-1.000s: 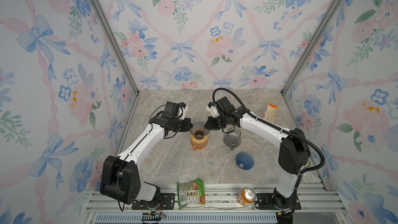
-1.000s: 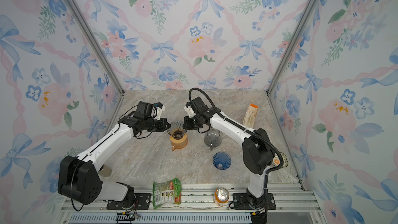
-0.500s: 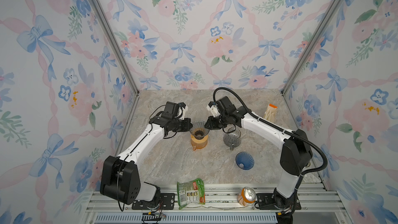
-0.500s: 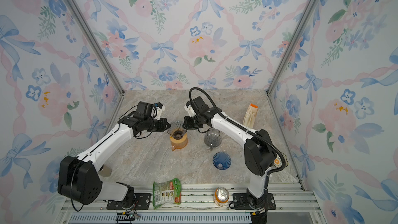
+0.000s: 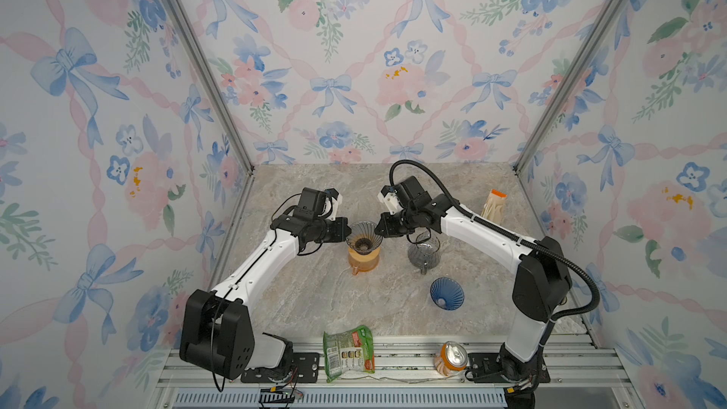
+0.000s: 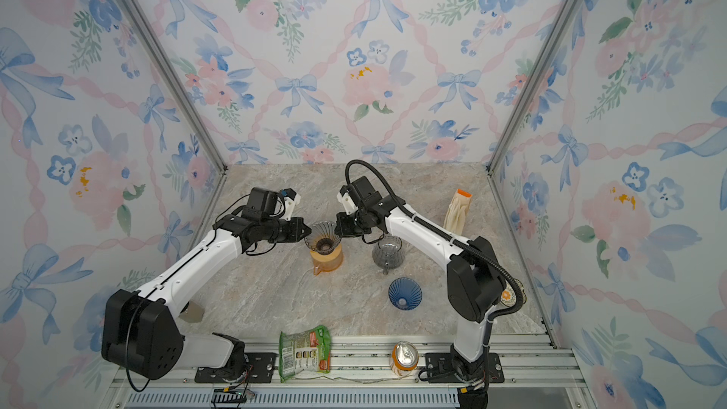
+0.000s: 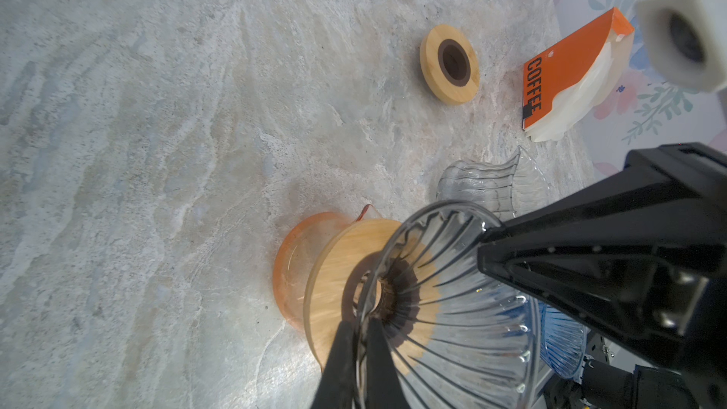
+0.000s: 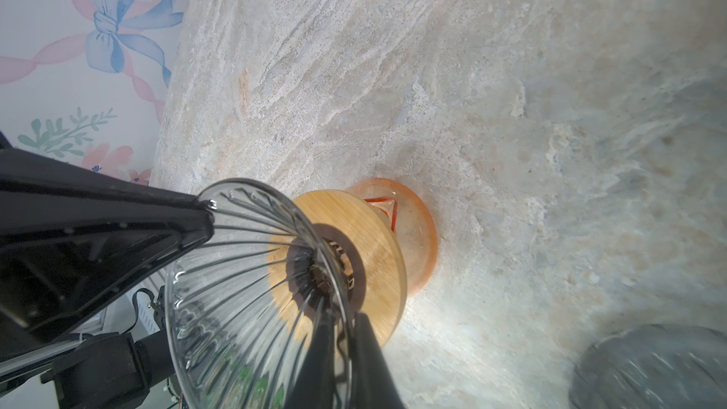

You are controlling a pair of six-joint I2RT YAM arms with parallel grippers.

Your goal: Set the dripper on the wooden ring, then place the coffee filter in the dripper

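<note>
On the marbled desk (image 5: 314, 300), the left end effector (image 5: 347, 231) is pinched on the 9 o'clock rim of the dripper (image 5: 364, 234) — its wrist view shows one black finger inside the glass wall and one outside. The dripper is a clear, ribbed glass cone. It sits upright in a round wooden collar (image 7: 334, 281) on a squat, translucent orange carafe (image 5: 364, 264) near the desk's centre, and the collar and its dark hole show through the cone. The right end effector (image 5: 379, 228) nips the 3 o'clock rim the same way. A smoky grey glass vessel (image 5: 423, 255) stands at the dripper's 3 o'clock, and a blue ribbed cone (image 5: 446, 295) at its 5 o'clock. The coffee filters (image 5: 493, 210) — a cream paper stack in an orange sleeve printed COFFEE — stand at the desk's 2 o'clock by the wall, well apart from the dripper.
</note>
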